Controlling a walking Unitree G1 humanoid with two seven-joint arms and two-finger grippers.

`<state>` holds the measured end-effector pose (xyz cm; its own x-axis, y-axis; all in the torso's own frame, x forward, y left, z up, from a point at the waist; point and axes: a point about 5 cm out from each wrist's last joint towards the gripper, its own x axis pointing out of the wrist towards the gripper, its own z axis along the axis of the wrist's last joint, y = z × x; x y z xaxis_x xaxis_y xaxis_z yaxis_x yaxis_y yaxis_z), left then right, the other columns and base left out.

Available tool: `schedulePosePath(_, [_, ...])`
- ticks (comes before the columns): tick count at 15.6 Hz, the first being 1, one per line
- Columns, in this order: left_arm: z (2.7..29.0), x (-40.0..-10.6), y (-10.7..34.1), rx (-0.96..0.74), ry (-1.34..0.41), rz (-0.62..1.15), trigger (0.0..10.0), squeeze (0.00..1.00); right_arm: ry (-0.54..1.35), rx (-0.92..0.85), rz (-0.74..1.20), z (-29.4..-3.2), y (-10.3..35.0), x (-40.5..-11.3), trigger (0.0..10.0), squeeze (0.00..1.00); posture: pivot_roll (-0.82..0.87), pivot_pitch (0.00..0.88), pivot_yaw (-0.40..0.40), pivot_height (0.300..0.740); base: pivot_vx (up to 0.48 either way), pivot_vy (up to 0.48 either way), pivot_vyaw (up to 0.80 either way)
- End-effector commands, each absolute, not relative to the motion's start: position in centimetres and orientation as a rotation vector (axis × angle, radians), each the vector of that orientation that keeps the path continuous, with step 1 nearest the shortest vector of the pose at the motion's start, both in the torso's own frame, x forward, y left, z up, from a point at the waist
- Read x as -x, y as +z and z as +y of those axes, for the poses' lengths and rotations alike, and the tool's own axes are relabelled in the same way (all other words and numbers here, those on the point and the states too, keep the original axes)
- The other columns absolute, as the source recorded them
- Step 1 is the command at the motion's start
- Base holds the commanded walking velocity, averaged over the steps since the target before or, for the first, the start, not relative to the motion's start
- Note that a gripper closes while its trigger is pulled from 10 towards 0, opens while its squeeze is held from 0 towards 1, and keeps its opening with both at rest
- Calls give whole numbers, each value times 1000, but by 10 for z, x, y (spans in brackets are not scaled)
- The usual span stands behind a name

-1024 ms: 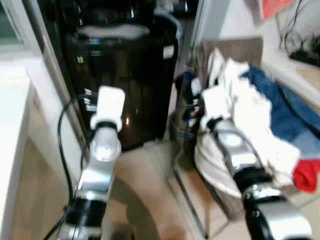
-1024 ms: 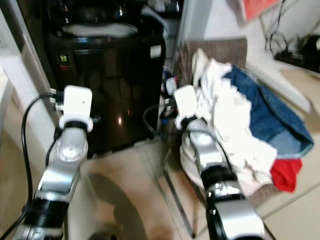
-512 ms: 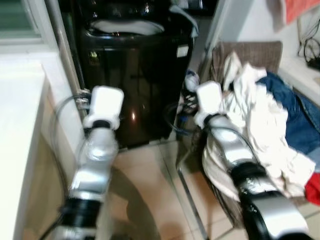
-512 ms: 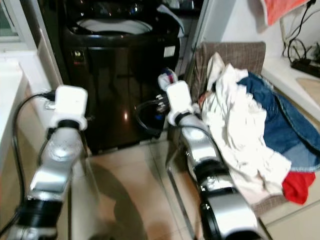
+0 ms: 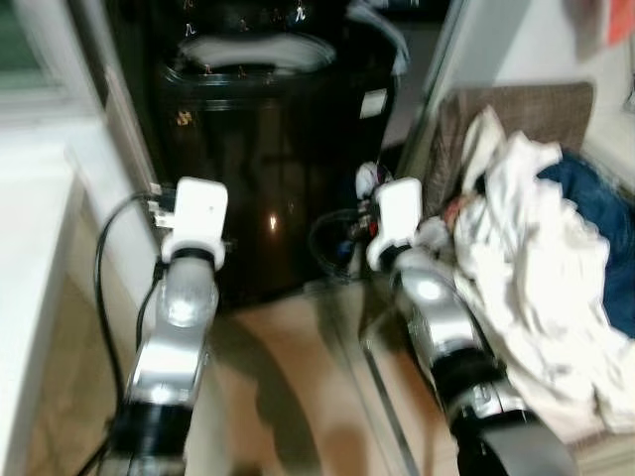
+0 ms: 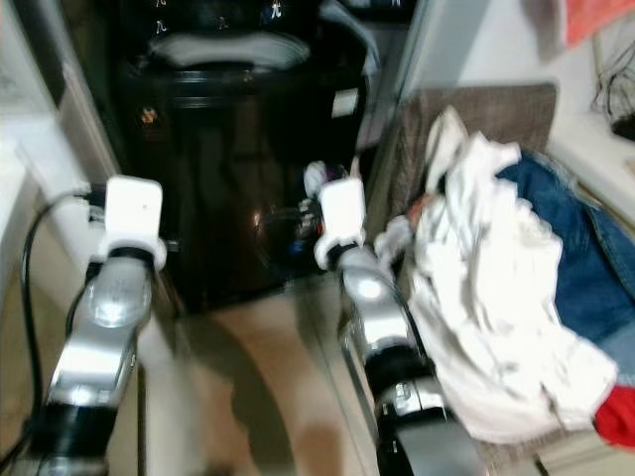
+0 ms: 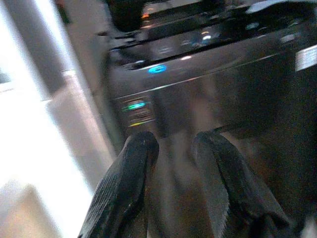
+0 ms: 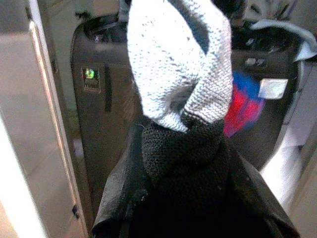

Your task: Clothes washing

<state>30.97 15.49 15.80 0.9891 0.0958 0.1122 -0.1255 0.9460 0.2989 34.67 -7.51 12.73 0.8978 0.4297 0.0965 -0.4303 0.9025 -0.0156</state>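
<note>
Right wrist view had the right gripper (image 8: 183,148) clamped on a grey-and-black sock (image 8: 181,74), its length running along the fingers. The washing machine (image 5: 268,149) stood at twelve o'clock, its open tub higher up. The left gripper (image 7: 173,163) hung empty, fingers slightly apart.

A grey-and-black knit sock (image 8: 181,99) is pinched upright before the black top-loading washing machine (image 5: 268,169).
</note>
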Motion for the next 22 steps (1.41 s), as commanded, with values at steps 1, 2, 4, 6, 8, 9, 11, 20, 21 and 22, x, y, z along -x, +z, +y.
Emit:
schedulePosePath(1, [141, -312, 163, -308, 59, -113, 10000, 0, 383, 14, -143, -97, 139, -352, 0, 0, 53, 0, -51, 740, 465, 0, 0])
schedulePosePath(2, [141, -313, 163, -314, 57, -114, 10000, 0, 378, 17, -147, -97, 141, -354, 0, 0, 50, 0, -46, 740, 465, 0, 0])
schedulePosePath(4, [139, -314, 165, -317, 47, -120, 10000, 0, 368, 25, -154, -99, 146, -357, 0, 0, 46, 0, -43, 740, 465, 0, 0])
schedulePosePath(6, [140, -315, 166, -316, 53, -125, 10000, 0, 364, 27, -158, -101, 151, -361, 0, 0, 46, 0, -43, 740, 469, 0, 0])
schedulePosePath(8, [142, -316, 167, -304, 70, -128, 10000, 0, 362, 32, -164, -102, 155, -364, 0, 0, 47, 0, -45, 740, 469, 0, 0])
schedulePosePath(9, [144, -316, 168, -300, 84, -129, 10000, 0, 366, 40, -171, -102, 158, -366, 0, 0, 49, 0, -47, 740, 480, 0, 0])
schedulePosePath(11, [146, -316, 169, -296, 100, -130, 10000, 0, 372, 44, -177, -101, 162, -368, 0, 0, 51, 0, -49, 740, 480, 0, 0])
schedulePosePath(20, [146, -315, 171, -316, 113, -140, 10000, 0, 381, 60, -172, -97, 166, -373, 0, 0, 65, 0, -61, 740, 480, 0, 310])
schedulePosePath(21, [146, -315, 170, -314, 113, -141, 10000, 0, 380, 64, -168, -97, 166, -374, 0, 0, 66, 0, -60, 740, 480, 0, 0])
schedulePosePath(22, [146, -316, 171, -310, 116, -143, 10000, 0, 386, 69, -171, -97, 167, -374, 0, 0, 66, 0, -59, 740, 480, 0, 0])
